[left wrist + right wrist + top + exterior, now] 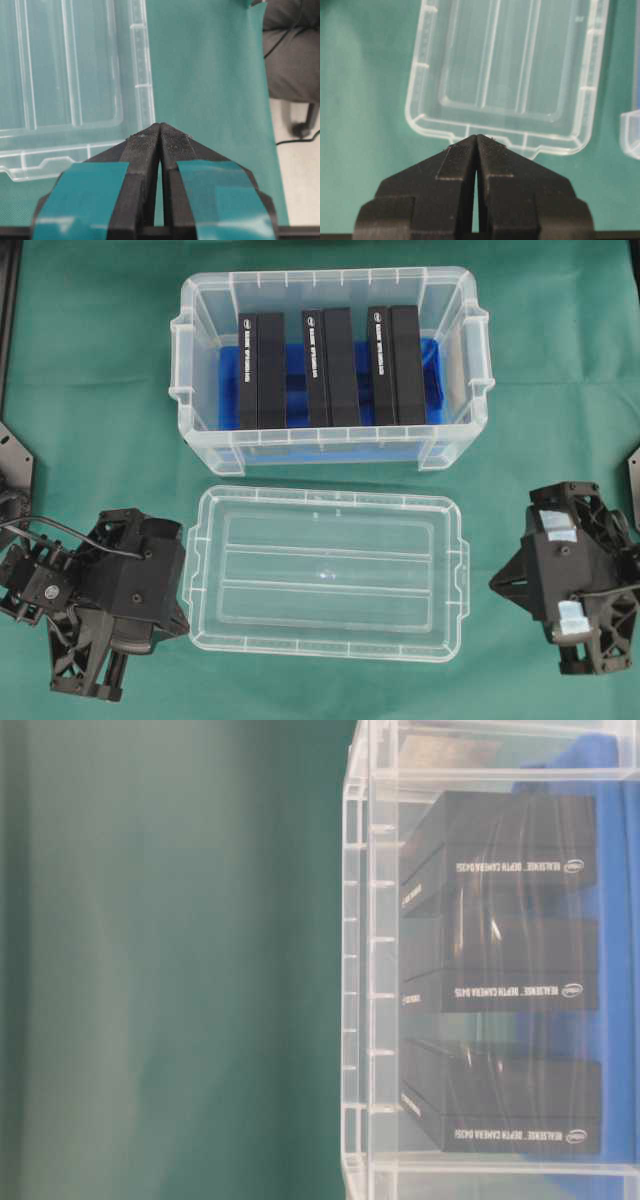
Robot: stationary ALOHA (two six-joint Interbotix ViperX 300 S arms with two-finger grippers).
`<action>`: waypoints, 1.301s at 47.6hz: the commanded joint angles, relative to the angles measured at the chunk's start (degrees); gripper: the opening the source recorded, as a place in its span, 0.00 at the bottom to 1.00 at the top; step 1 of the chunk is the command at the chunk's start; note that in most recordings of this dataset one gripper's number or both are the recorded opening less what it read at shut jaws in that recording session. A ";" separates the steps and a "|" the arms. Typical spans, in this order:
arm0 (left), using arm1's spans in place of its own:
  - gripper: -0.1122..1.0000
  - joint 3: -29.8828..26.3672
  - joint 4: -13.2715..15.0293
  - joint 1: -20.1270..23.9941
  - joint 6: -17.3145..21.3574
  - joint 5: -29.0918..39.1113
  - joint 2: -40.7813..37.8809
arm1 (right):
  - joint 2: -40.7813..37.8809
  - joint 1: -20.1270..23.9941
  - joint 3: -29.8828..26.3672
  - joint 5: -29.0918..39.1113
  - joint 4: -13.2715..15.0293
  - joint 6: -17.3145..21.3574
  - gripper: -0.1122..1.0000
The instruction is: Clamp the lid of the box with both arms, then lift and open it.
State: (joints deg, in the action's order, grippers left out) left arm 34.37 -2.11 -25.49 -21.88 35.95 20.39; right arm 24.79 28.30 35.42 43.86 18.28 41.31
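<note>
a: overhead first. where do we stand?

b: the lid [325, 572] lies flat on the green tabletop [90, 390], just in front of the box [330, 365], so the box is already open. we judge the lid was set down there to leave the tub clear. our left pincer [150, 575] sits by the lid's left short edge and the right pincer [550, 580] stands a little off its right edge, one at each end, as a two-sided clamp would want.

a: table-level view?

b: only the box wall [365, 970] and three black realsense camera cartons [500, 985] stacked against the blue liner [615, 970]. no pincers, no lid.

a: left wrist?

b: the teal-taped left pincer [160, 131] has its jaws pressed together on nothing, the tips just at the lid's [70, 85] rim. a chair base [300, 125] shows beyond the cloth, well away.

a: right wrist?

b: the right pincer [476, 140] is likewise closed on nothing, aimed at the lid's side tab [495, 135]. a corner of the box [630, 132] shows at the right. nothing blocks either approach, though we'd judge the thin, flat rim hard to grip.
</note>
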 commanded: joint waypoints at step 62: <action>0.11 -1.58 -0.53 27.51 22.94 -17.23 17.49 | 14.85 -24.70 -3.52 -10.55 25.84 -0.09 0.10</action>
State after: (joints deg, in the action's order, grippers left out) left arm 33.31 -2.64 0.09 0.97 19.60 36.91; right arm 39.02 6.06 32.34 34.45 43.42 41.31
